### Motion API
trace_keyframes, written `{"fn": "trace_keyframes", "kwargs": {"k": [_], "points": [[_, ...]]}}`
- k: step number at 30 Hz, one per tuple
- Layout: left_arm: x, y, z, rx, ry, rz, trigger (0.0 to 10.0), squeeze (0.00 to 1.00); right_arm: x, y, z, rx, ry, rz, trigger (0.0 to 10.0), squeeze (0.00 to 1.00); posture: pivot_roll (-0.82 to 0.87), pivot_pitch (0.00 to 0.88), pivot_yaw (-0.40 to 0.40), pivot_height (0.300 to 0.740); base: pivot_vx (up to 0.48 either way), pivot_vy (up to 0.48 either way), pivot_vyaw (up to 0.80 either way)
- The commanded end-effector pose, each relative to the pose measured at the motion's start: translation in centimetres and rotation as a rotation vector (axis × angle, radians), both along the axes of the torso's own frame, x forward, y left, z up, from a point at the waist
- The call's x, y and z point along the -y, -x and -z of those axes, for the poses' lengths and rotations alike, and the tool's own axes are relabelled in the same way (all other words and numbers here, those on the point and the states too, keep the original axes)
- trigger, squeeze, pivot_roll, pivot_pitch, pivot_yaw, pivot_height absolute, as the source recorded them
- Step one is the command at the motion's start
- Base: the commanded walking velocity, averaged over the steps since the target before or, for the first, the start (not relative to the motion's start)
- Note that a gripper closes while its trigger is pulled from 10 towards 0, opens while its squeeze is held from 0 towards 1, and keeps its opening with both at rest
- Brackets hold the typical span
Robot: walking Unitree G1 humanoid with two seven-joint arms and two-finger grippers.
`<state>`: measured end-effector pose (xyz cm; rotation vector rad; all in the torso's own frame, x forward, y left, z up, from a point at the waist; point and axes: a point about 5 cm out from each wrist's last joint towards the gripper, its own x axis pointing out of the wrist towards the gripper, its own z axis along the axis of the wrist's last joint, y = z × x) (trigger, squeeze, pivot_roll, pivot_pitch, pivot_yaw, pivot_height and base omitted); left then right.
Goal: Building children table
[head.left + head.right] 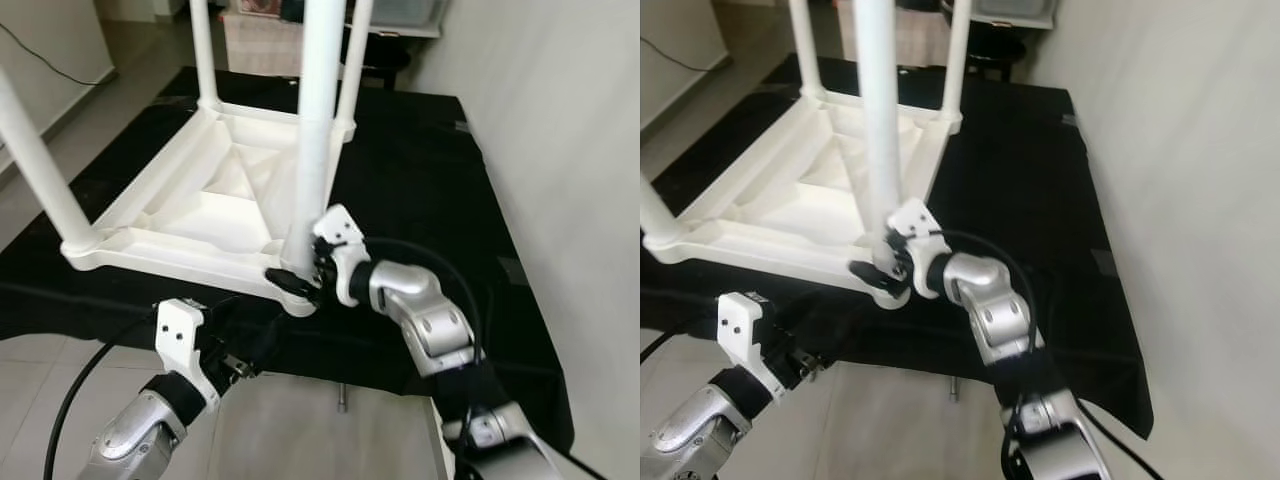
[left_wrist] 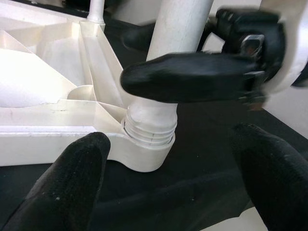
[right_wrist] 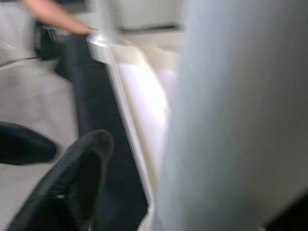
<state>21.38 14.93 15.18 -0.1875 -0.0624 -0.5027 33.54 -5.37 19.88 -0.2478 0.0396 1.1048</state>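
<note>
4 legs up on flipped tabletop (image 1: 190, 215); right gripper (image 1: 300, 278) fingers open around near leg (image 1: 318, 130), threads showing, not seated; left gripper (image 2: 168, 187) fingers spread

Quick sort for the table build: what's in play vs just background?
In play:
- upturned white table top
- near leg, not fully seated in its corner socket
- right gripper, open around that leg's base
- left gripper, open, just below the socket

Background:
- black mat
- black cable
- wall

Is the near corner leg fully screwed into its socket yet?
Not fully: the leg stands upright in the socket, but thread rings show above the rim. The right tool is open around it.
</note>
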Motion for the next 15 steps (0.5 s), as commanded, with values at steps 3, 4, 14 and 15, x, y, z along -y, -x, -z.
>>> {"fn": "trace_keyframes", "kwargs": {"k": [3,4,14,15], "points": [[0.2,0.2,0.2,-0.014,0.001,0.001,10.0,0.00,-0.6,-0.3,-0.1,0.013,0.054,-0.176,10.0,0.00,0.03,0.127,-0.100,0.740,0.000,0.000,0.00],[0.2,0.3,0.2,-0.014,0.000,0.001,10.0,0.00,-0.7,-0.6,-0.2,0.010,0.065,-0.200,10.0,0.00,0.03,0.129,-0.098,0.740,0.000,0.000,0.00],[0.4,0.6,0.2,-0.019,-0.010,0.000,10.0,0.00,-0.8,-2.3,-1.5,0.007,0.043,-0.317,0.0,0.00,0.06,0.135,-0.093,0.740,0.000,0.000,0.00],[0.4,0.6,0.2,-0.019,-0.010,0.000,10.0,0.00,-0.8,-2.3,-1.5,0.007,0.043,-0.317,0.0,0.00,0.06,0.135,-0.093,0.740,0.000,0.000,0.00]]}}
